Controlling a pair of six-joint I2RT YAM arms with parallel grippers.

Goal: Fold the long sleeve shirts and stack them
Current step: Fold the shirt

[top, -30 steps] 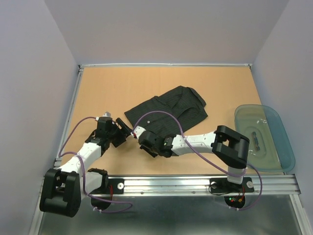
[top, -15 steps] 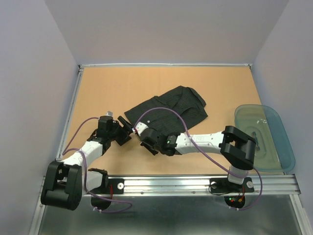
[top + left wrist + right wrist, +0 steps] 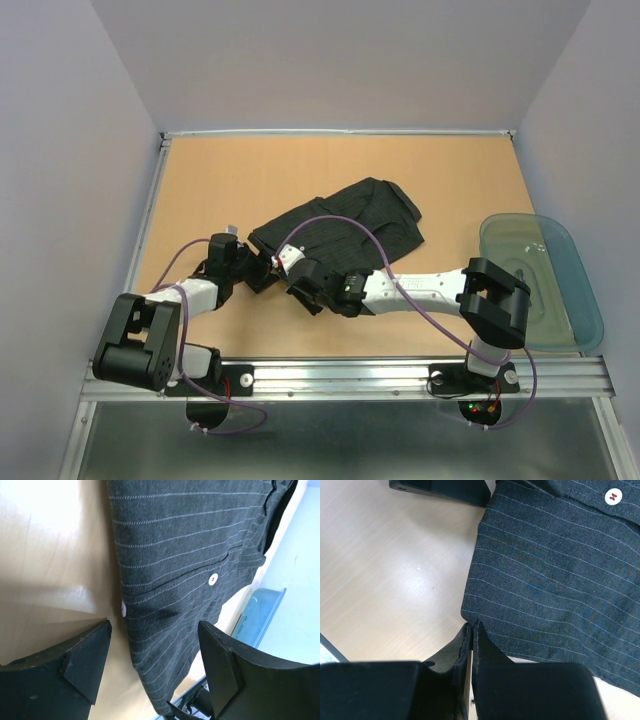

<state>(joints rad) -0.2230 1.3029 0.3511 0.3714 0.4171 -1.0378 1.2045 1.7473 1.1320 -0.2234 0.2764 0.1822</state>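
shirt (image 3: pixel 345 222) lies crumpled mid-way across the table (image 3: pixel 230 180), its buttoned edge between the spread fingers of the left gripper (image 3: pixel 153 630); right gripper (image 3: pixel 471 626) pinched together on its hem corner.

The long sleeve shirt (image 3: pixel 345 222) lies on the table (image 3: pixel 220 180) about its centre, stretched from 8 o'clock toward 2 o'clock. Both grippers meet at its 8 o'clock end. The left gripper (image 3: pixel 154 626) reaches in from 8 o'clock, and the shirt's buttoned edge lies between its spread fingers. The right gripper (image 3: pixel 471 626) reaches in from 4 o'clock, just right of the left one, its closed tips touching the hem's corner. A tub (image 3: pixel 590 310) sits between 3 and 4 o'clock at the table's right edge, well apart from the shirt, with a small item (image 3: pixel 522 282) inside. A rail (image 3: pixel 400 378) runs along 6 o'clock, bearing both arm bases.
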